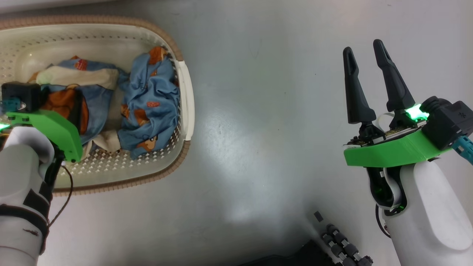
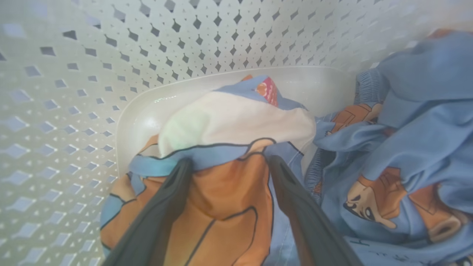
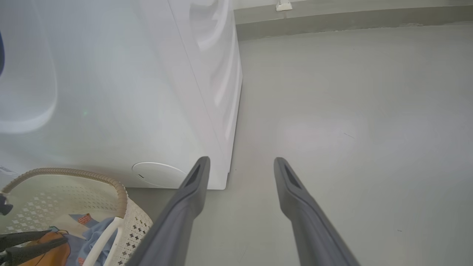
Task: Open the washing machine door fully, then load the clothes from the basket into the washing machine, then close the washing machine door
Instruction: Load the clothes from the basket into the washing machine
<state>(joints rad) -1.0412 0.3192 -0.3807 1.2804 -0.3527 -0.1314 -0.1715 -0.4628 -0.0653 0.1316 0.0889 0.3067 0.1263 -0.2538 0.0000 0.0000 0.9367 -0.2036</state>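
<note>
The right gripper (image 1: 362, 46) has two long, tapered black fingers mounted on a bright green wrist plate (image 1: 388, 152) with a lit green indicator (image 1: 415, 112). A black camera module (image 1: 449, 123) carries a teal connector (image 1: 466, 148). The forearm shell (image 1: 428, 207) is glossy white. The left forearm (image 1: 18, 162) bears black straps (image 1: 33, 201) and a thin dark cable (image 1: 71, 188).

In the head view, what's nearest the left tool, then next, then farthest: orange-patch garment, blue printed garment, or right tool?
1. Orange-patch garment, under the left tool, left in the basket.
2. Blue printed garment, the basket's right side.
3. Right tool, far right, outside the basket.
</note>
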